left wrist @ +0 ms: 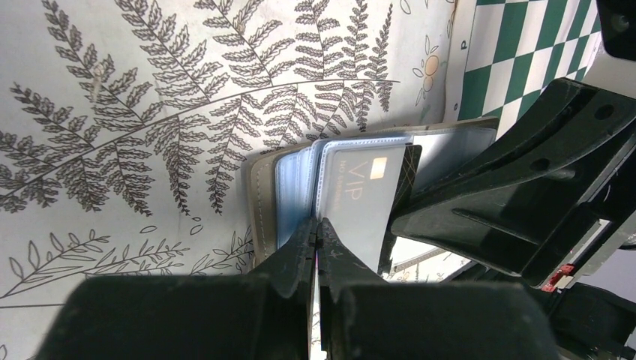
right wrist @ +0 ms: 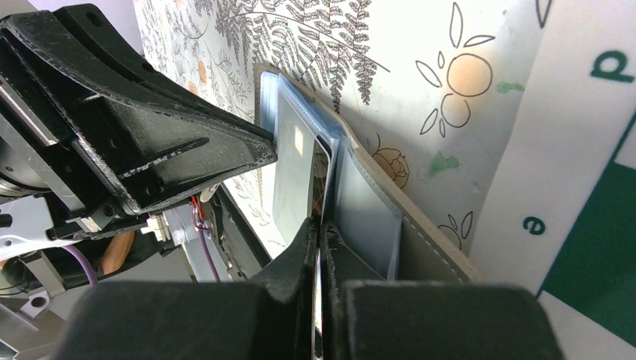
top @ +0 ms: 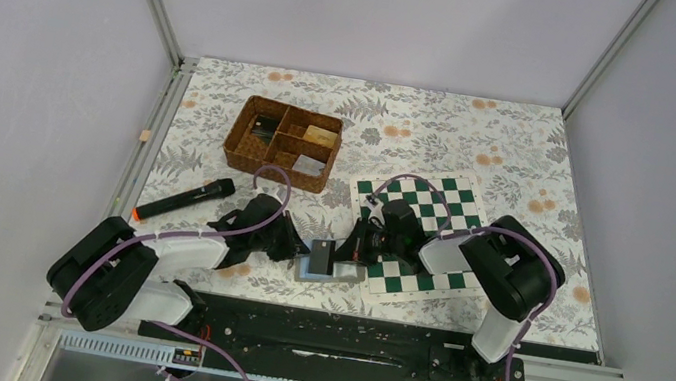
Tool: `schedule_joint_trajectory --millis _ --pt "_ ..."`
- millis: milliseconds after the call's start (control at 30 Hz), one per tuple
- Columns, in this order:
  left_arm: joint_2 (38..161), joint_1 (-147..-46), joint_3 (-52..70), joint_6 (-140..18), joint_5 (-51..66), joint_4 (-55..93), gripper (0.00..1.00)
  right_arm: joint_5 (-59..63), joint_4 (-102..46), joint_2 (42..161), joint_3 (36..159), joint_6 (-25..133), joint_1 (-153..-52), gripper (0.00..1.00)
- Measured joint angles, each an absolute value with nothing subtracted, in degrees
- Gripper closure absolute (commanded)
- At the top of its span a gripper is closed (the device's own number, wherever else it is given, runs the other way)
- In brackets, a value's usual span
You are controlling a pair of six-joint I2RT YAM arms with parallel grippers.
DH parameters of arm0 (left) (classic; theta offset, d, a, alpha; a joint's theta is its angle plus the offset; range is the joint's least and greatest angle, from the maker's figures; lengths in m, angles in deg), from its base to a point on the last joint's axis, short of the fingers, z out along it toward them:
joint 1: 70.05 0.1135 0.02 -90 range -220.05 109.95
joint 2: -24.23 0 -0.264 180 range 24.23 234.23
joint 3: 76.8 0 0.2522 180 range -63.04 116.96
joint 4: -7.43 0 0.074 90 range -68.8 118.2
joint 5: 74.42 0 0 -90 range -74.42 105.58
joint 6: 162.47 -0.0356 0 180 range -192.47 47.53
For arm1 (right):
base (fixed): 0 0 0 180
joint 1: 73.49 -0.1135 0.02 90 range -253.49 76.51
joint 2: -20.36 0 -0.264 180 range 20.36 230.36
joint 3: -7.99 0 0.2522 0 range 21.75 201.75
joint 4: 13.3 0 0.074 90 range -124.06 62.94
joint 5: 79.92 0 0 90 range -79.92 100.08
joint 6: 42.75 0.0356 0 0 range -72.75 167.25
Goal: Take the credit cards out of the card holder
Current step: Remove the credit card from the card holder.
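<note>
Pinching card holder, card, chessboard beside, basket beyond

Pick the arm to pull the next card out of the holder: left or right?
Right, probably. The right claw appears shut on the edge of a dark card between sleeves. The left claw pinches the card holder by a sleeve, steadying it.
</note>
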State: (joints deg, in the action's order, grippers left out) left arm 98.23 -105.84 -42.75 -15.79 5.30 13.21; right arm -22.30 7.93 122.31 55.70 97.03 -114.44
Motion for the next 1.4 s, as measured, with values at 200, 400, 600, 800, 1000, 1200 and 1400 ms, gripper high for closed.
schedule_joint_trajectory --millis 200,400,600,800,1000,1200,1400 --pt "98.2 -106.1 -42.4 -15.6 5.8 14.0 1.00 -22.6 6.8 121.5 55.6 95.9 -113.8 1.00" --pt "98.2 -106.1 -42.4 -15.4 6.0 14.0 1.00 -24.0 5.0 119.8 55.2 94.4 -112.3 1.00" --pt "98.2 -106.1 -42.2 -15.4 6.0 14.3 1.00 -25.0 4.8 118.8 54.1 94.0 -111.1 1.00" --pt "98.1 -106.2 -41.8 -15.4 6.2 15.2 1.00 -24.8 0.9 113.4 52.8 93.2 -110.2 1.00" --pt "97.1 -106.3 -41.3 -15.5 6.6 17.4 1.00 -23.3 -5.0 107.1 52.2 91.7 -109.3 1.00" --pt "94.9 -106.5 -40.7 -15.9 6.6 22.5 0.98 -21.8 -9.6 103.5 52.0 91.0 -109.0 1.00" --pt "92.4 -106.6 -39.7 -17.0 6.8 28.5 0.86 -20.9 -11.8 99.6 51.9 91.0 -109.0 1.00"
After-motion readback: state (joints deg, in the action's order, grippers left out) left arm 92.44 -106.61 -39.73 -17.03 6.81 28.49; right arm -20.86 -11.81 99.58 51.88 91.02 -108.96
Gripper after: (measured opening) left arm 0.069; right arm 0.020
